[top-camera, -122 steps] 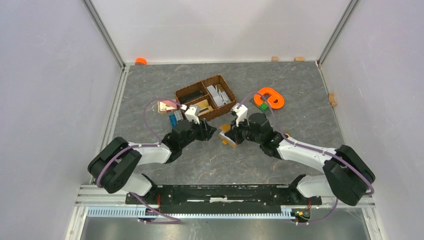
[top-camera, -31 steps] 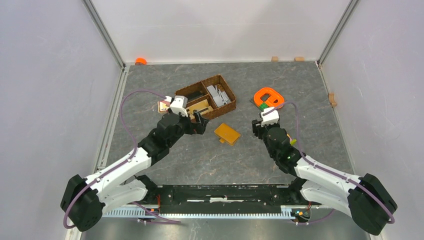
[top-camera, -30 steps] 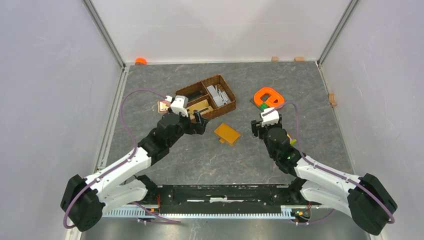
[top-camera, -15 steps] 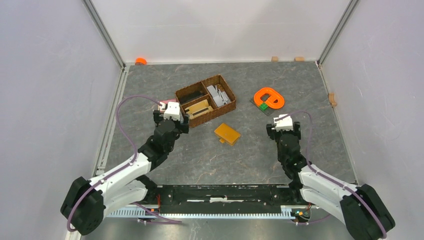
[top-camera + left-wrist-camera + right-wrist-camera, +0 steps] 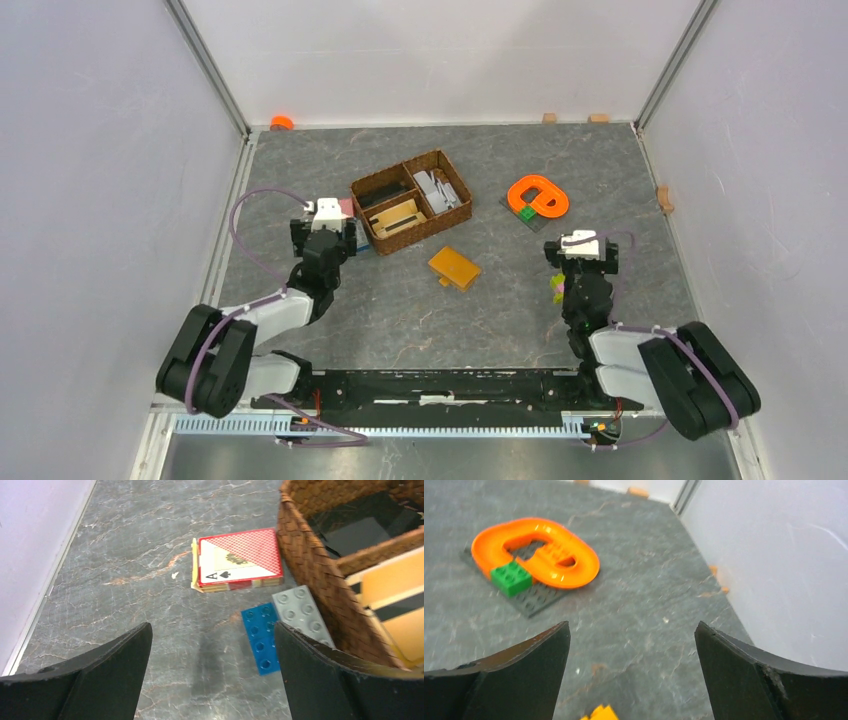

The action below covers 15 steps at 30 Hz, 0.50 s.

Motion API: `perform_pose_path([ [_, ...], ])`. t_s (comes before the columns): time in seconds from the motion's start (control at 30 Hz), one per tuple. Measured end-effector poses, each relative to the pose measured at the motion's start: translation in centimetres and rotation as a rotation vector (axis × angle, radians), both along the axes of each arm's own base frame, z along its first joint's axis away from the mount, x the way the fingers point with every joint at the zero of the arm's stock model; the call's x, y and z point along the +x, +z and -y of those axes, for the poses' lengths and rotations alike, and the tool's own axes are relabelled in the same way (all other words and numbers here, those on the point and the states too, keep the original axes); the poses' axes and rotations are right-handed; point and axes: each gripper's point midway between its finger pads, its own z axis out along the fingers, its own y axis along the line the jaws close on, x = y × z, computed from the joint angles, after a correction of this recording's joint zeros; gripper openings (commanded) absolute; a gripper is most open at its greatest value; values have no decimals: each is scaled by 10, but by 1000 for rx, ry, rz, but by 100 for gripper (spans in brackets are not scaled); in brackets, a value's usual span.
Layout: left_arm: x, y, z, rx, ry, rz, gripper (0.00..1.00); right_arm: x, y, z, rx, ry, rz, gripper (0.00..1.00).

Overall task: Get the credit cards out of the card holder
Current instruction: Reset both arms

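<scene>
Top view alone showed the card holder [image 5: 455, 267]: flat and closed on the counter [image 5: 480, 320], just near-side of the basket [image 5: 440, 222], about midway between the two arms and touched by neither. Left wrist view alone showed a red-backed pack of playing cards [image 5: 237, 560] beside the basket wall, its face marked "A" with a spade; no other writing was legible. A blue brick [image 5: 260, 637] and a grey brick [image 5: 300, 612] lay side by side below the pack. Right wrist view gave an orange ring [image 5: 536, 552] and a green brick [image 5: 511, 577] on a dark baseplate [image 5: 536, 600]. Both arms sat tucked close to their bases, wrists pointing to the far wall. Left gripper [image 5: 212, 645] gaped wide, holding nothing; right gripper [image 5: 631, 640] likewise wide and empty.
</scene>
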Motion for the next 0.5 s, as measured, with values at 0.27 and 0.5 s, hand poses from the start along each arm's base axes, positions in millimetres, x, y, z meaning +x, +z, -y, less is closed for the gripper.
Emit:
perform_pose_path([
  [0.27, 7, -30, -11, -23, -18, -62, 83, 9, 18, 26, 36, -90, 121, 98],
  [0.5, 4, -15, -11, -55, -32, 25, 83, 10, 2, 35, 54, -117, 80, 98],
])
